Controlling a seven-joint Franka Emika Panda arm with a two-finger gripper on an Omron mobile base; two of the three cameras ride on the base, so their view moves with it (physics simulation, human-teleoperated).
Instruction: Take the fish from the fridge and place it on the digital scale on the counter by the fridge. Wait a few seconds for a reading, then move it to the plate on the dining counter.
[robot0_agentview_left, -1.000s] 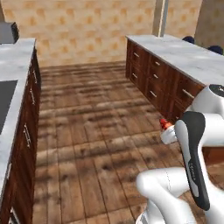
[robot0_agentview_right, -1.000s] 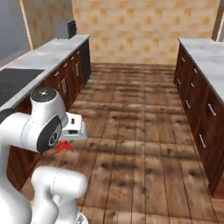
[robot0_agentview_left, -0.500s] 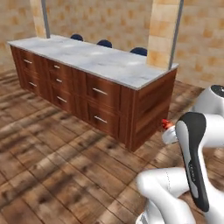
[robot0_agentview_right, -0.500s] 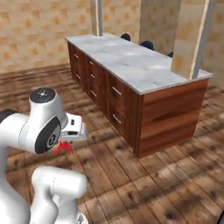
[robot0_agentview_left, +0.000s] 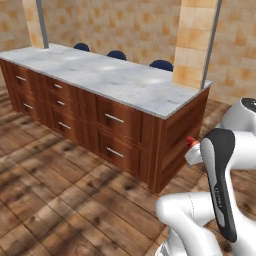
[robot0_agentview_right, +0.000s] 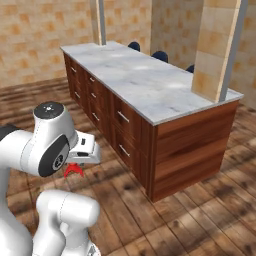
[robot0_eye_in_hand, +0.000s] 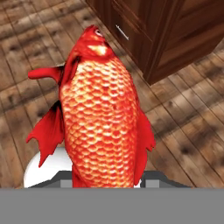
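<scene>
My end effector (robot0_agentview_right: 75, 167) is clenched on the small bright red-orange scaly fish (robot0_eye_in_hand: 98, 109), which I carry low at my side, above the brown wooden plank floor (robot0_agentview_left: 45, 200) and clear of it. From the hand camera the fish points head-first away from me, towards the corner of the long white-grey marble-topped counter (robot0_agentview_right: 145, 82) with reddish-brown wood drawers and silver handles. From the base cameras only a small red bit shows under my wrist (robot0_agentview_left: 190, 142), so I take the finger contact as likely rather than plainly seen. The fish hangs well short of the counter's end panel, not touching it.
</scene>
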